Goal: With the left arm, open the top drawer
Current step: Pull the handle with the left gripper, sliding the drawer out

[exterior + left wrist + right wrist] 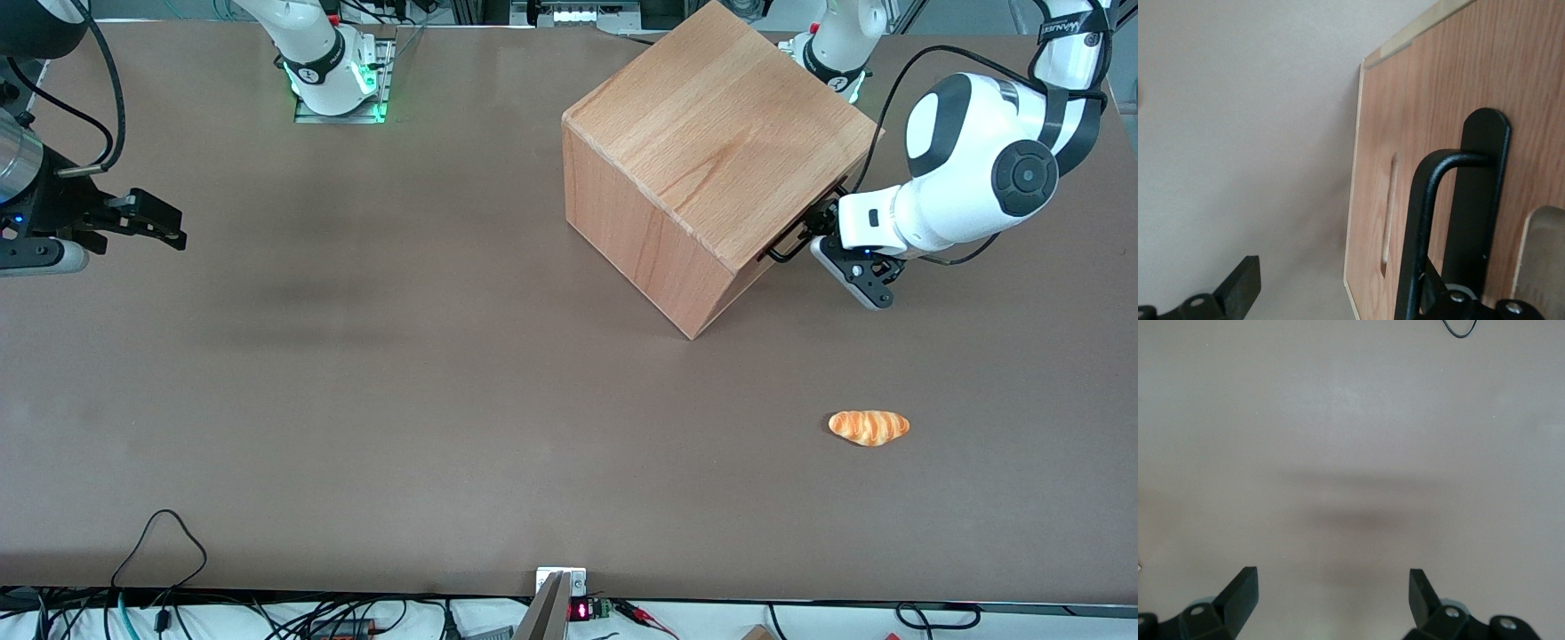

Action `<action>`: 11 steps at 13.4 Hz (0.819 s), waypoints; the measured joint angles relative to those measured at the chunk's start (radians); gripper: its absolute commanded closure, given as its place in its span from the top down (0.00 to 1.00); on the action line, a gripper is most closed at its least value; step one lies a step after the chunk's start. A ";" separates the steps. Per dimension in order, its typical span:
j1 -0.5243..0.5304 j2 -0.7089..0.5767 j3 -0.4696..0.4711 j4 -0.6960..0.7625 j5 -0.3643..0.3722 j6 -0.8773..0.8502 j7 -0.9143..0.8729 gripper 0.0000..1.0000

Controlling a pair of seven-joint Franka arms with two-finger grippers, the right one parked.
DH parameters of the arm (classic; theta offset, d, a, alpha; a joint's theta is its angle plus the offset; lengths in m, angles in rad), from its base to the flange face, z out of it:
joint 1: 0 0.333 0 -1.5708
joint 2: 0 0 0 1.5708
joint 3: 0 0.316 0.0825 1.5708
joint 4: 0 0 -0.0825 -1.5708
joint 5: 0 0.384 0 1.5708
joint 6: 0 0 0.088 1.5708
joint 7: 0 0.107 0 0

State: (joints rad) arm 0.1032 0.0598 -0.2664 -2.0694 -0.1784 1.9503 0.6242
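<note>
The beech cube cabinet [711, 133] stands at the working arm's end of the table, its front turned toward that arm. The cabinet's light-wood front [1511, 80] takes up the right half of the left wrist view, with its black bar handle [1426, 200] close to the camera; the handle also shows in the front view [782, 246]. The left arm [969, 178] reaches in front of the cabinet. Its gripper [811, 229] is at the handle and open [1335, 297]. One finger [1238, 287] stands off over the table; the bar crosses the other finger, which is mostly hidden.
An orange bread roll [869, 427] lies on the brown table [400, 400], nearer the front camera than the cabinet. Cables hang at the table's near edge [160, 542]. The arm bases stand along the edge farthest from the camera.
</note>
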 measured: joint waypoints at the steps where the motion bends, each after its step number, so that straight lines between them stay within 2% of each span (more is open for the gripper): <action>1: 0.005 0.000 0.003 -0.001 0.000 0.019 0.000 1.00; 11: 0.029 0.024 0.167 0.007 0.000 0.233 0.040 1.00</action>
State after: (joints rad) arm 0.1320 0.0837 -0.0996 -2.0621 -0.1789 2.1833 0.6644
